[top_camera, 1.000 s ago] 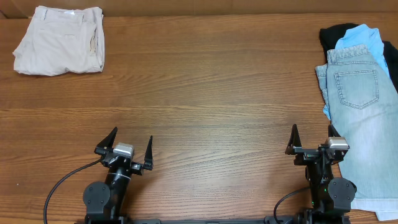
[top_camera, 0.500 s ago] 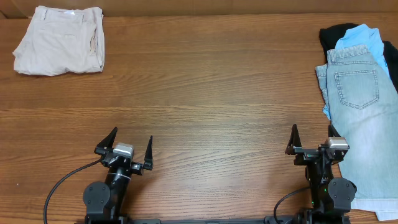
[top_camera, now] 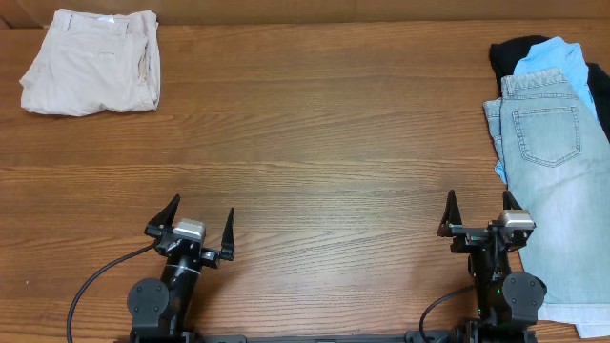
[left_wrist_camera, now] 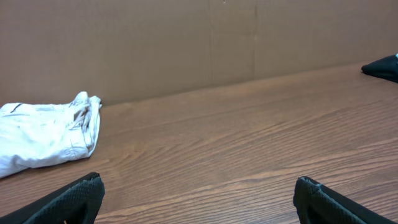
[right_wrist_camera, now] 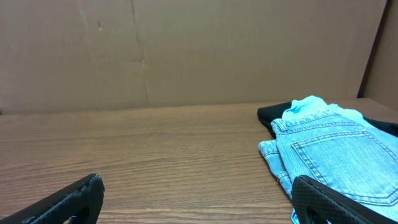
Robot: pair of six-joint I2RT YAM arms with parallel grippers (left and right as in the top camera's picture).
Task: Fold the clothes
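Light-blue denim shorts (top_camera: 558, 191) (right_wrist_camera: 336, 155) lie flat at the table's right edge, over a sky-blue shirt (top_camera: 553, 55) (right_wrist_camera: 308, 106) and a black garment (top_camera: 508, 52) (right_wrist_camera: 270, 115). Folded beige shorts (top_camera: 93, 74) (left_wrist_camera: 43, 137) rest at the far left corner. Near the front edge, my left gripper (top_camera: 198, 229) (left_wrist_camera: 199, 196) stands open over bare wood. My right gripper (top_camera: 479, 217) (right_wrist_camera: 199, 193) is open too, its right finger beside the denim's left edge, nothing between the jaws.
A brown cardboard wall (left_wrist_camera: 205, 43) backs the wooden table (top_camera: 315, 143). A black cable (top_camera: 95, 281) loops from the left arm's base at the front edge.
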